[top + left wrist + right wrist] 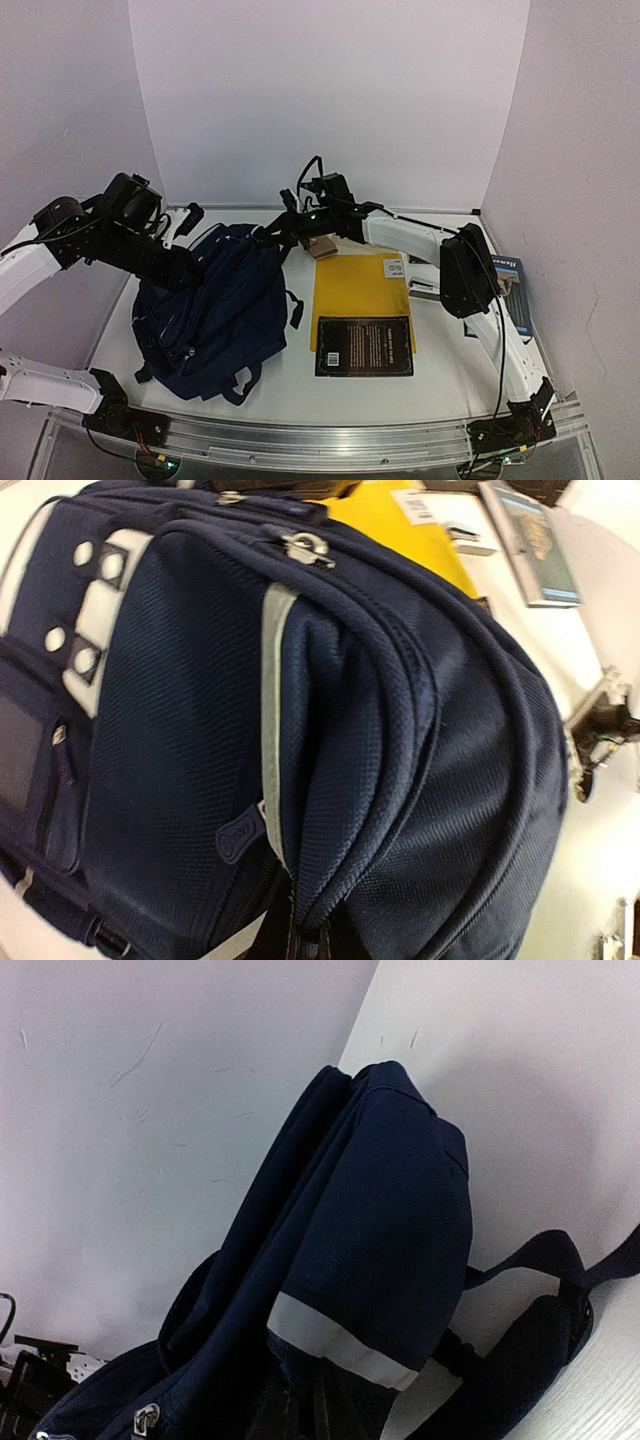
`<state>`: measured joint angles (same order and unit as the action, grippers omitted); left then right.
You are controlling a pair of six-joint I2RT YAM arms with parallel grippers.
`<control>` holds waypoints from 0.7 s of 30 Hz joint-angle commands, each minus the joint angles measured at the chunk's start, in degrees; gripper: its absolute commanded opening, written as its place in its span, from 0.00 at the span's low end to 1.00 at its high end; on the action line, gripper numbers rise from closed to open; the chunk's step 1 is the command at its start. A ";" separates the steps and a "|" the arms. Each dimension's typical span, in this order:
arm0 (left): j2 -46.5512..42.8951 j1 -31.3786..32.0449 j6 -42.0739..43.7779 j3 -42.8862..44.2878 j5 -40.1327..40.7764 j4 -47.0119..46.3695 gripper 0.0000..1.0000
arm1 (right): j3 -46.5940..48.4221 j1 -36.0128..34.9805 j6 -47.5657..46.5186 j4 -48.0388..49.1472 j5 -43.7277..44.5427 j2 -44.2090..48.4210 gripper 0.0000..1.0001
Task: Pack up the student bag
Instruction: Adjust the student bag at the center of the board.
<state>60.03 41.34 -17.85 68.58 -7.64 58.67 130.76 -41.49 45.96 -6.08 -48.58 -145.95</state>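
Observation:
The student bag (215,310), a navy-blue backpack, lies at the left of the table with its bottom toward the back wall. My left gripper (188,268) is shut on a fold of its fabric at the left side; in the left wrist view the jaws (310,935) pinch the fold below the grey stripe (270,710). My right gripper (288,228) reaches across from the right and is shut on the bag's bottom edge. In the right wrist view the bag (380,1210) hangs lifted in front of the wall, the fingers (285,1410) dark under its stripe (340,1345).
A yellow folder (355,285) lies right of the bag, a black book (365,347) on its near end. A blue book (512,290) and white items (420,285) sit by the right arm. A small tan object (320,245) lies near the right gripper. Walls close in the back and sides.

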 commanded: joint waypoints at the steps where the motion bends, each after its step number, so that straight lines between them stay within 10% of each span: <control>1: -1.06 -0.42 -1.30 2.94 14.15 -2.45 0.00 | 0.23 1.35 4.91 7.55 -2.73 7.48 0.00; 12: 4.96 -5.18 -5.44 1.75 31.32 0.79 0.00 | -10.85 2.70 12.38 11.89 4.05 22.65 0.00; 21: 13.20 -10.10 -9.45 3.61 30.50 1.91 0.00 | -10.78 1.04 12.54 11.62 7.27 24.68 0.00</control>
<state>69.42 34.25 -22.66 70.40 16.91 55.35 118.91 -39.30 57.29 -1.40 -39.75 -127.94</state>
